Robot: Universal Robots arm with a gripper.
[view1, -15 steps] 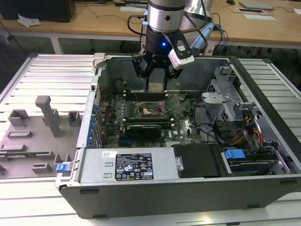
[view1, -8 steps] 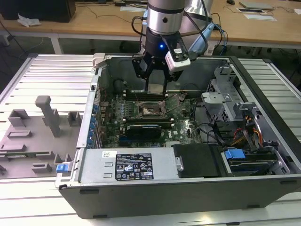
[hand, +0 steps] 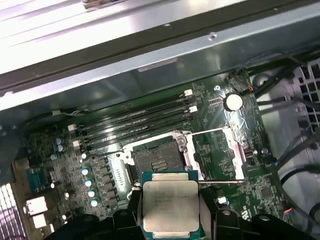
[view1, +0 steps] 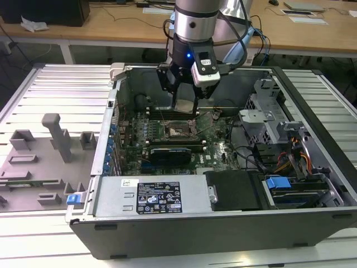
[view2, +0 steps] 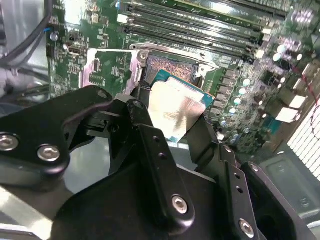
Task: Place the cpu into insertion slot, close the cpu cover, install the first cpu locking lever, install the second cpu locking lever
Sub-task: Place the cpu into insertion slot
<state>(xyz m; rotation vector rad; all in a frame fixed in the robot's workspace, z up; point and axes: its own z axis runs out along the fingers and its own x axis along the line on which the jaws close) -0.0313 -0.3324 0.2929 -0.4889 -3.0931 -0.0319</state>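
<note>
My gripper (view1: 184, 102) hangs inside the open computer case, shut on the cpu (view1: 183, 105). The chip is a small square with a silvery top (hand: 170, 202) and is pinched at two opposite edges between the black fingers (view2: 146, 131). It floats tilted above the motherboard, a little short of the insertion slot (hand: 159, 159), whose bare contact field (view2: 172, 67) lies uncovered. Beside the socket the cpu cover (hand: 220, 150), a thin silvery frame (view2: 111, 67), stands swung open. A thin wire locking lever (hand: 222, 181) sticks out next to it.
Memory slots (hand: 140, 122) run along the socket's far side. A long black card (view1: 173, 152) lies in front of it. The power supply (view1: 150, 195), drive cage (view1: 268, 120) and cables (view1: 251, 159) crowd the case. Grey fixtures (view1: 56, 139) stand at the exterior view's left.
</note>
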